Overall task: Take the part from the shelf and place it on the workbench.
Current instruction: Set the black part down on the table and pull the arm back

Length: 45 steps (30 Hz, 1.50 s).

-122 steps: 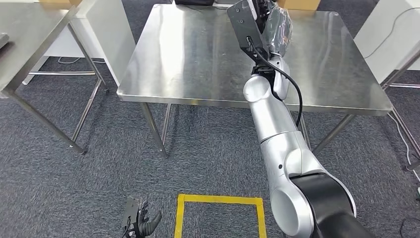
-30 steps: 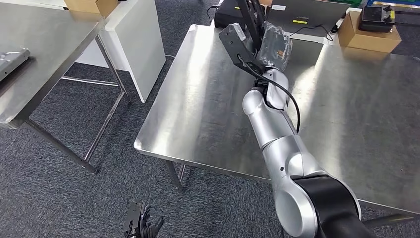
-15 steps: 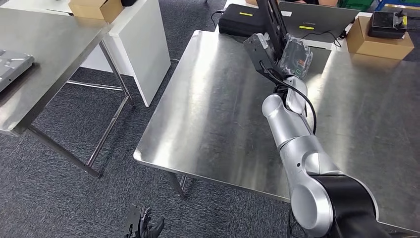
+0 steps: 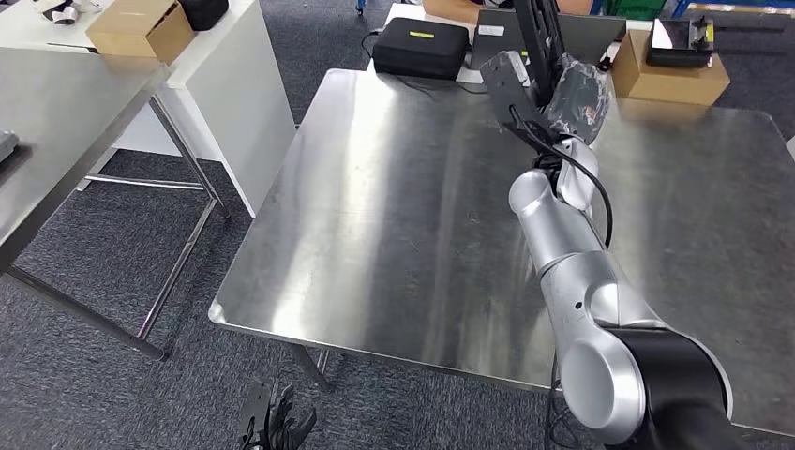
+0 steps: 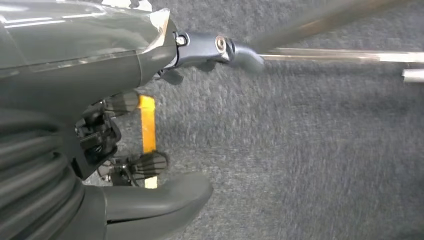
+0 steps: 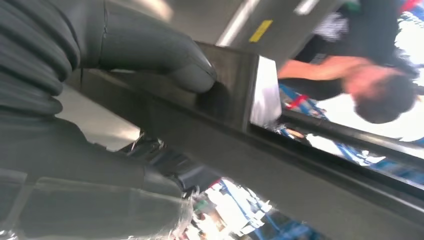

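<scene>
Grey carpet [image 4: 112,375] covers the floor of a workshop, and a large square stainless-steel table [image 4: 394,216] fills the middle of the head view. Along its far edge lie a black case [image 4: 420,47] and a cardboard box [image 4: 667,77]. To the left stands a white cabinet [image 4: 239,84] with another cardboard box [image 4: 136,30] on top, and the corner of a second steel table [image 4: 66,122] shows beside it.

From the lower right, the robot's silver right arm [image 4: 572,272] reaches forward over the table. Its right hand [image 4: 572,94], wrapped in a clear plastic cover, is raised above the far part of the table. The hand grips the part [image 4: 536,42], a long dark flat bar that stands nearly upright and runs up past the top of the picture. In the right wrist view, the thick grey thumb [image 6: 165,55] presses flat against the dark bar [image 6: 260,150], holding it fast against the hand. The part is in the air, clear of the table surface. A blurred person [image 6: 360,75] shows beyond the bar.

Low at the bottom of the head view, the left hand [image 4: 277,427] hangs beside the table over the carpet. In the left wrist view its fingers [image 5: 145,164] are spread apart and hold nothing, with a strip of yellow floor tape [image 5: 146,125] beneath them.
</scene>
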Tool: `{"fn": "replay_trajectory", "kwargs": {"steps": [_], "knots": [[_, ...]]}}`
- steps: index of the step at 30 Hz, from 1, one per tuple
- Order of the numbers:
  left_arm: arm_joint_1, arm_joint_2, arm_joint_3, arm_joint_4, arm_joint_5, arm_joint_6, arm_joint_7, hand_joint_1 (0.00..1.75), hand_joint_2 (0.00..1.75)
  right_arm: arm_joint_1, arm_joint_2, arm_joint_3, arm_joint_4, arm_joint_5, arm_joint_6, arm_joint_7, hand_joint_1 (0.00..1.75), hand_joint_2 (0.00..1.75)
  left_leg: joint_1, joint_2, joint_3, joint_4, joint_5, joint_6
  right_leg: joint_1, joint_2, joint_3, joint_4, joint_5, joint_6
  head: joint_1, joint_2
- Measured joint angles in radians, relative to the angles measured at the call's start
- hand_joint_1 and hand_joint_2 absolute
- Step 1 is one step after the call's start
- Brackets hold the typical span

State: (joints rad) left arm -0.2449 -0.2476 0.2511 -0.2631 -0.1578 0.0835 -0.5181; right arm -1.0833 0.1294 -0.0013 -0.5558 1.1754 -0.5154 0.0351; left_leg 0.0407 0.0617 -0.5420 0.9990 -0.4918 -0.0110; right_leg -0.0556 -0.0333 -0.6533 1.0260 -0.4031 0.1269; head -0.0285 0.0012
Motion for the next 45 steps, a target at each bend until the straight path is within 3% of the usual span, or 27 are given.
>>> {"fn": "replay_trajectory", "kwargs": {"steps": [1,2,4,6,8,9,10,13,15,16,19,22,24,25,26,28,30,32,34,36,38,40,41,43,45], "knots": [[0.001,0.0,0.0,0.0,0.0,0.0,0.0,0.0,1.75,0.001,0.0,-0.001,0.0,0.005,0.0,0.002,1.75,1.75,0.002,0.005,0.001,0.006,-0.005,-0.003,-0.001,0.011,-0.005,0.006,-0.005,-0.017,-0.004,0.0],[0.001,0.0,0.0,0.0,0.001,0.0,-0.001,0.0,1.75,0.002,-0.001,-0.002,0.0,0.011,0.0,0.006,1.75,1.75,0.004,0.01,0.002,0.006,-0.009,-0.005,0.001,0.02,-0.008,0.013,-0.008,-0.026,-0.009,0.0],[0.0,0.002,-0.001,0.0,0.001,0.001,0.0,0.0,1.75,-0.001,-0.004,-0.003,0.0,0.025,0.002,0.018,1.75,1.75,0.009,-0.003,-0.011,0.039,-0.037,-0.008,0.001,0.039,-0.011,0.018,-0.011,-0.037,-0.015,0.0],[-0.001,0.002,-0.001,0.0,0.001,0.003,0.0,0.0,1.75,-0.005,-0.005,-0.003,0.0,0.042,0.005,0.032,1.75,1.75,0.006,-0.036,-0.066,0.151,-0.092,-0.005,0.004,0.056,-0.011,0.019,-0.013,-0.043,-0.021,0.0],[0.0,0.003,-0.001,0.0,0.001,0.007,0.0,0.0,1.75,-0.005,-0.007,-0.003,0.004,0.064,0.008,0.051,1.75,1.75,-0.001,-0.051,-0.148,0.284,-0.13,0.006,0.012,0.07,-0.009,0.019,-0.014,-0.046,-0.026,0.0],[0.001,0.003,-0.001,0.0,0.002,0.009,0.0,0.0,1.75,-0.004,-0.009,-0.003,0.007,0.074,0.009,0.06,1.75,1.75,-0.007,-0.053,-0.176,0.312,-0.123,0.016,0.018,0.077,-0.007,0.019,-0.015,-0.05,-0.027,0.0],[0.001,0.003,-0.001,0.0,0.003,0.011,0.0,0.0,1.75,-0.003,-0.011,-0.004,0.01,0.082,0.009,0.067,1.75,1.75,-0.014,-0.055,-0.185,0.301,-0.096,0.03,0.025,0.083,-0.004,0.018,-0.016,-0.053,-0.028,0.0],[0.0,0.007,-0.002,0.0,0.005,0.013,0.0,0.0,1.75,-0.005,-0.018,-0.004,0.016,0.091,0.008,0.073,1.75,1.75,-0.043,-0.074,-0.124,0.126,0.019,0.091,0.039,0.097,0.009,0.015,-0.021,-0.061,-0.023,0.0],[-0.001,0.009,-0.003,-0.001,0.005,0.013,0.0,0.0,1.75,-0.007,-0.023,-0.004,0.018,0.093,0.008,0.074,1.75,1.75,-0.059,-0.085,-0.096,0.059,0.043,0.119,0.035,0.1,0.011,0.013,-0.023,-0.063,-0.02,0.0],[-0.002,0.009,-0.004,-0.001,0.005,0.013,0.0,0.0,1.75,-0.008,-0.025,-0.005,0.02,0.093,0.008,0.074,1.75,1.75,-0.063,-0.084,-0.094,0.054,0.042,0.121,0.034,0.102,0.01,0.01,-0.022,-0.062,-0.022,0.0],[-0.002,0.008,-0.004,-0.002,0.006,0.014,0.0,0.0,1.75,-0.01,-0.031,-0.006,0.022,0.098,0.008,0.079,1.75,1.75,-0.06,-0.077,-0.075,0.016,0.061,0.113,0.037,0.086,-0.002,0.029,-0.033,-0.059,-0.025,0.0],[-0.001,0.005,-0.004,-0.001,0.007,0.012,0.0,0.0,1.75,-0.015,-0.037,-0.007,0.029,0.112,0.01,0.094,1.75,1.75,-0.055,-0.067,-0.066,-0.004,0.073,0.107,0.04,0.052,-0.075,0.185,-0.104,-0.065,-0.017,0.0],[0.001,0.005,-0.004,-0.001,0.008,0.01,0.0,0.0,1.75,-0.012,-0.042,-0.007,0.04,0.131,0.017,0.113,1.75,1.75,-0.055,-0.063,-0.068,-0.003,0.072,0.106,0.039,0.046,-0.114,0.268,-0.132,-0.058,-0.015,0.0],[0.002,0.005,-0.004,-0.001,0.008,0.01,0.0,0.0,1.75,-0.011,-0.045,-0.007,0.047,0.147,0.023,0.127,1.75,1.75,-0.055,-0.062,-0.068,-0.003,0.072,0.106,0.038,0.044,-0.107,0.258,-0.124,-0.05,-0.014,0.0],[0.002,0.005,-0.004,-0.001,0.008,0.009,-0.001,0.0,1.75,-0.011,-0.048,-0.006,0.054,0.167,0.031,0.143,1.75,1.75,-0.055,-0.061,-0.068,-0.001,0.071,0.104,0.037,0.041,-0.08,0.207,-0.102,-0.041,-0.014,0.0],[0.002,0.005,-0.004,-0.001,0.008,0.004,-0.011,0.0,1.75,-0.015,-0.055,-0.001,0.071,0.226,0.059,0.18,1.75,1.75,-0.058,-0.061,-0.069,0.006,0.066,0.097,0.039,0.033,0.001,0.06,-0.05,-0.034,-0.012,0.0],[0.002,0.005,-0.005,-0.001,0.008,-0.009,-0.038,0.0,1.75,-0.019,-0.061,0.012,0.093,0.294,0.101,0.217,1.75,1.75,-0.062,-0.059,-0.073,0.012,0.062,0.087,0.043,0.03,0.042,-0.017,-0.027,-0.05,-0.012,0.0],[0.003,0.005,-0.008,-0.001,0.006,-0.024,-0.075,0.0,1.75,-0.017,-0.066,0.032,0.12,0.341,0.153,0.253,1.75,1.75,-0.063,-0.058,-0.076,0.014,0.062,0.08,0.044,0.033,0.043,-0.022,-0.023,-0.067,-0.012,0.0],[0.002,0.005,-0.014,-0.001,0.001,-0.035,-0.1,0.0,1.75,-0.01,-0.072,0.059,0.143,0.356,0.193,0.285,0.87,0.87,-0.062,-0.061,-0.087,0.027,0.05,0.069,0.037,0.034,0.045,-0.027,-0.019,-0.075,-0.013,0.0],[0.002,0.007,-0.017,-0.001,-0.003,-0.04,-0.111,0.0,1.75,-0.004,-0.076,0.093,0.164,0.358,0.216,0.309,0.0,0.0,-0.054,-0.063,-0.123,0.102,0.004,0.053,0.028,0.035,0.047,-0.03,-0.017,-0.082,-0.02,0.0],[0.005,0.008,-0.02,0.0,-0.007,-0.037,-0.117,0.0,0.87,0.01,-0.081,0.137,0.19,0.358,0.236,0.33,0.0,0.0,-0.042,-0.064,-0.18,0.224,-0.047,0.038,0.026,0.036,0.047,-0.03,-0.018,-0.085,-0.026,0.0],[0.009,0.008,-0.023,0.0,-0.007,-0.031,-0.117,0.0,0.0,0.039,-0.087,0.18,0.211,0.358,0.249,0.347,0.0,0.0,-0.031,-0.064,-0.207,0.268,-0.045,0.031,0.024,0.037,0.047,-0.029,-0.018,-0.085,-0.026,0.0],[0.01,0.008,-0.023,0.0,-0.004,-0.029,-0.108,0.0,0.0,0.055,-0.09,0.196,0.217,0.358,0.251,0.353,0.0,0.0,-0.027,-0.064,-0.193,0.233,-0.018,0.029,0.022,0.038,0.048,-0.029,-0.019,-0.085,-0.026,0.0],[0.011,0.009,-0.023,0.001,0.001,-0.032,-0.08,0.0,0.0,0.079,-0.094,0.218,0.226,0.358,0.252,0.363,0.0,0.0,-0.021,-0.066,-0.133,0.108,0.04,0.024,0.019,0.04,0.047,-0.029,-0.019,-0.083,-0.026,0.0],[0.011,0.01,-0.023,0.001,0.004,-0.039,-0.059,0.0,0.0,0.087,-0.099,0.23,0.233,0.358,0.252,0.369,0.0,0.0,-0.022,-0.069,-0.092,0.028,0.062,0.024,0.023,0.042,0.042,-0.027,-0.019,-0.078,-0.027,0.0]]}}
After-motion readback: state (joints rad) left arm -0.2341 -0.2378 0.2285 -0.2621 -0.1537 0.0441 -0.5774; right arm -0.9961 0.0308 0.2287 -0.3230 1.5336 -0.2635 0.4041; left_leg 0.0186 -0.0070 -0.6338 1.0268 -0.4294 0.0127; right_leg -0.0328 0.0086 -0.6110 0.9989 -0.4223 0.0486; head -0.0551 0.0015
